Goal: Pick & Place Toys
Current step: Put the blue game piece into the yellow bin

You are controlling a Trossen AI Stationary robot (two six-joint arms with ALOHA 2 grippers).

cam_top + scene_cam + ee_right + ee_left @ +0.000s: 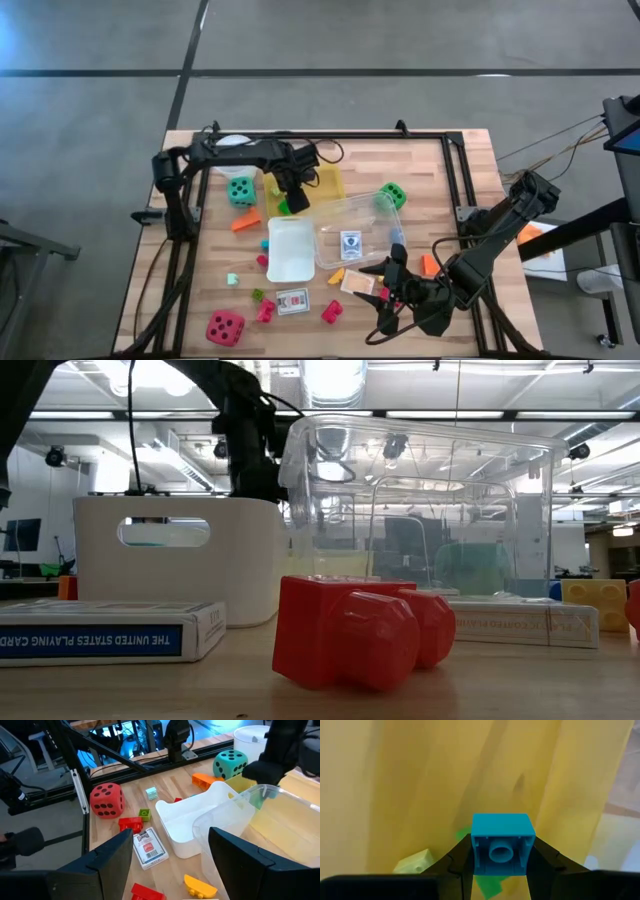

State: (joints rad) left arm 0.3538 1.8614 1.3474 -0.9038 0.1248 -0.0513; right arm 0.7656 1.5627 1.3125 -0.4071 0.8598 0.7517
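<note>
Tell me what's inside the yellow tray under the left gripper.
In the yellow tray, below the blue block held by the left gripper, lie a pale yellow-green block and something green. The gripper hides the rest.

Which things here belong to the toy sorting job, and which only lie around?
Belong to the job:
- blue block, held by left gripper over yellow tray
- red die
- teal die
- green die
- card pack
- orange block

Just lying about:
- clear plastic box
- white bin
- white round cup
</note>
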